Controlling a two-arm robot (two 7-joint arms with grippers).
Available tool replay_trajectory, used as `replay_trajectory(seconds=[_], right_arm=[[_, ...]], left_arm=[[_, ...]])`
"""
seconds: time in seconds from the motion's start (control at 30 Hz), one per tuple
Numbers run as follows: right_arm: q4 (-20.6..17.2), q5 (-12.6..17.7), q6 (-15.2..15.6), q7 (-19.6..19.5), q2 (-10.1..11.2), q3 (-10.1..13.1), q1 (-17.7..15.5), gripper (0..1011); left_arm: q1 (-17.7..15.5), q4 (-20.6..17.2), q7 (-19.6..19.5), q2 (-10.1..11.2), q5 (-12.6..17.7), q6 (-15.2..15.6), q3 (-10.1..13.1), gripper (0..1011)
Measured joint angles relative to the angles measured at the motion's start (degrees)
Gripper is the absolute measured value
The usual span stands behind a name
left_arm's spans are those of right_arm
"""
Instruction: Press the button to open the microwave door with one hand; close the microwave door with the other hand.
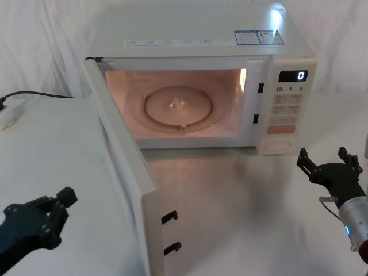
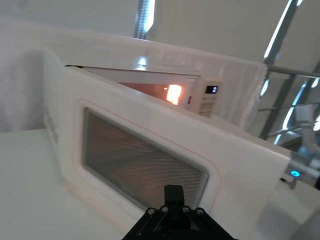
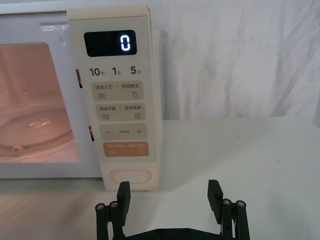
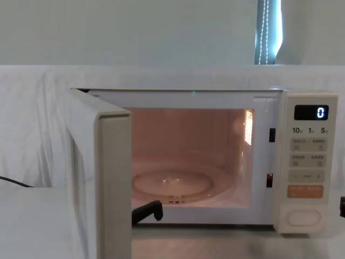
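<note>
The left gripper (image 1: 54, 210) sits low on the robot's left side, just beside the outer face of the microwave door (image 1: 123, 155). Its fingers hold nothing. They are closed together. In the left wrist view the gripper (image 2: 172, 212) points right at the door's dark window (image 2: 142, 165), so the door is straight in front of it and very near.

The door stands wide open. It is hinged on the left side of the microwave (image 1: 201, 40), and its free edge sticks out toward the robot. Its long side runs from the oven out to the front of the counter (image 1: 241, 207). Inside, the light is on and the glass plate (image 1: 179, 108) is bare.

The right gripper (image 1: 329, 167) is on the other side, near the control panel. Its fingers (image 3: 123, 191) are spread wide apart and hold nothing. The button (image 3: 130, 176) is just ahead of them, not touched.

I think the opening step is done. The left arm is the nearer one to the door, so closing falls to it. It would need to push the door's outer face sideways, toward the robot's right, so the door swings back.
</note>
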Motion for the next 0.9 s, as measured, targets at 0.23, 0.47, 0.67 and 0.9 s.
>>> replay_trajectory(seconds=[0.23,0.47,0.67,0.9], right_arm=[[0.00,0.00,0.00,0.00,0.00,0.00,0.00,1002],[0.00,0.00,0.00,0.00,0.00,0.00,0.00,1002],[0.00,0.00,0.00,0.00,0.00,0.00,0.00,1002],[0.00,0.00,0.00,0.00,0.00,-0.01,0.00,1002]], left_arm=[[-1.71,1.24,-1.23,1.31,-1.38,-0.49,2.19,0],[-4.23,2.22,-1.09,2.65,-1.53,-0.95,4.75,0],[-6.64,3.04,-0.13,3.60,-0.99,-1.21,7.27,0],[-9.50,4.57,1.36,3.94,-0.14,-1.75,10.43,0]])
